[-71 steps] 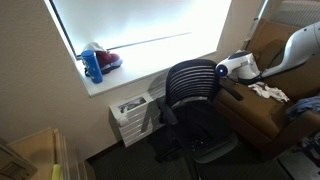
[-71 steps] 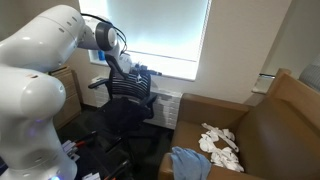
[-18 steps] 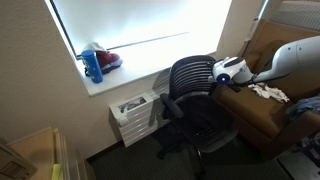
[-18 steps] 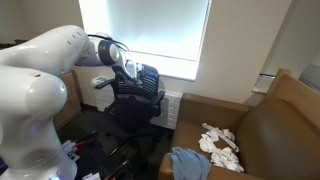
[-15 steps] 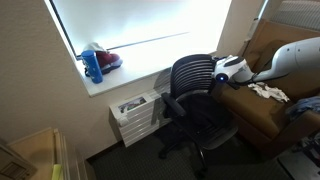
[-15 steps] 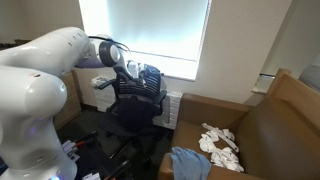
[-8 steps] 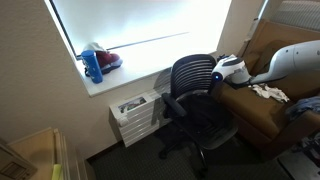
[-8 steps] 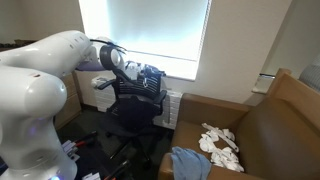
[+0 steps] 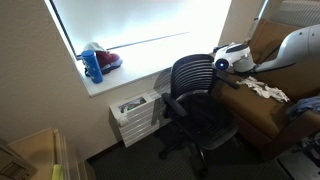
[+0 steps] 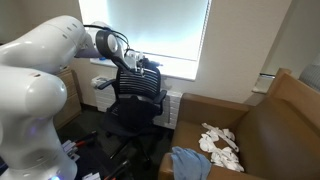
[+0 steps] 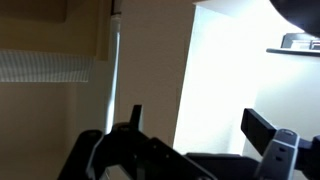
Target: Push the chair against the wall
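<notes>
The black swivel chair [image 9: 195, 98] stands in front of the window wall [image 9: 40, 95], its slatted back close to the white sill [image 9: 135, 82]. It also shows in an exterior view [image 10: 137, 92], below the bright window. My gripper [image 9: 222, 63] hovers just above and beside the top edge of the chair's back, apart from it; it shows there in both exterior views [image 10: 136, 63]. In the wrist view the gripper [image 11: 200, 125] has its two fingers spread wide with nothing held between them. It is open and empty.
A blue bottle [image 9: 92, 66] and a red object stand on the sill. A white radiator [image 9: 134, 116] sits under the sill beside the chair. A brown armchair [image 10: 265, 125] holding white cloths [image 10: 221, 140] and a blue cloth [image 10: 190, 163] stands close by.
The chair has rolled closer to the window wall over the last seconds. My gripper has since risen off the chair's back and now sits slightly above it.
</notes>
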Controlling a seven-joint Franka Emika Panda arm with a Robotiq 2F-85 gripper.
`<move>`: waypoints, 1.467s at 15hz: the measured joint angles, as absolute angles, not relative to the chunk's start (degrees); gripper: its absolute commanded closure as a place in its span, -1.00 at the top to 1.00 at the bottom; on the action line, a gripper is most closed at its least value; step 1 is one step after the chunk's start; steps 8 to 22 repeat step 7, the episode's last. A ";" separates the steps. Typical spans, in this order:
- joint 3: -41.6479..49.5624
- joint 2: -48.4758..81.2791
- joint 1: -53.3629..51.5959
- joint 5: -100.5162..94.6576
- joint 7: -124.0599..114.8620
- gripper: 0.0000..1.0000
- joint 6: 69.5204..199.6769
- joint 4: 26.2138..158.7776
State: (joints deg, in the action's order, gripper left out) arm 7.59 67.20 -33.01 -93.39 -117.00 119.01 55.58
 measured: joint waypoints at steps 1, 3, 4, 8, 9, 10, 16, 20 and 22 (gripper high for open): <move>7.25 64.30 -33.07 -93.07 -116.24 1.00 119.97 57.66; 6.20 58.73 -33.10 -91.98 -114.54 1.00 121.14 62.02; 5.74 56.17 -33.09 -90.92 -113.58 1.00 121.38 64.33; 4.83 49.56 -33.07 -88.44 -112.33 1.00 121.45 71.87; 4.83 49.56 -33.07 -88.44 -112.33 1.00 121.45 71.87; 4.83 49.56 -33.07 -88.44 -112.33 1.00 121.45 71.87; 4.83 49.56 -33.07 -88.44 -112.33 1.00 121.45 71.87; 4.83 49.56 -33.07 -88.44 -112.33 1.00 121.45 71.87; 4.83 49.56 -33.07 -88.44 -112.33 1.00 121.45 71.87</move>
